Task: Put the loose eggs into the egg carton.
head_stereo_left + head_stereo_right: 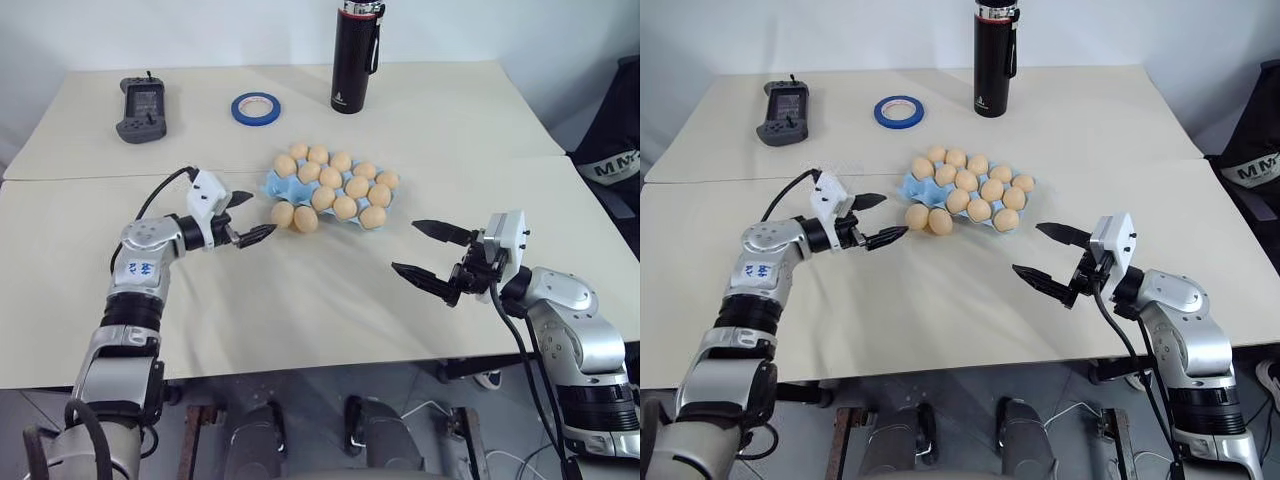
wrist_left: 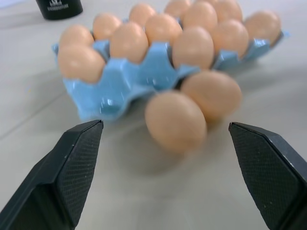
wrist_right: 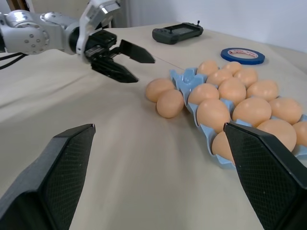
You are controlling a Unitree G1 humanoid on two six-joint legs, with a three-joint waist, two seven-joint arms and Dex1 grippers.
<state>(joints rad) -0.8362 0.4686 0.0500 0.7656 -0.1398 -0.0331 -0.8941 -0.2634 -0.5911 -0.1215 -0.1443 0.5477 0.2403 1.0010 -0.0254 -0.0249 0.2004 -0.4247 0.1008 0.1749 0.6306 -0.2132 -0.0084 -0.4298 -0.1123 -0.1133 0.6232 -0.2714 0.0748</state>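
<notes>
Left claw (image 1: 247, 216) fingers spread apart, nothing between them, held above the counter (image 1: 330, 300). Just ahead of its tips lie two loose eggs (image 1: 294, 216), touching each other and lying against the near edge of the egg carton (image 1: 272, 184). In the left wrist view the nearer egg (image 2: 175, 121) sits between the two finger pads (image 2: 79, 158) but beyond them, not touched; the second egg (image 2: 211, 94) lies half behind it.

Carton light blue, past the loose pair from the left claw. Its cups look mostly filled; I count about thirteen eggs, though those at the back overlap and the tally is uncertain. Carton walls mostly hidden by the eggs. In the right wrist view the carton's far end is cut off by the frame.

Right claw (image 1: 428, 251) also wide apart and empty, well clear of the carton, which lies ahead of it and toward the left claw.

Beyond the carton: blue tape roll (image 1: 256, 108), black bottle (image 1: 356, 58) with its top cropped, dark handheld controller (image 1: 141, 108); its screen unreadable.
</notes>
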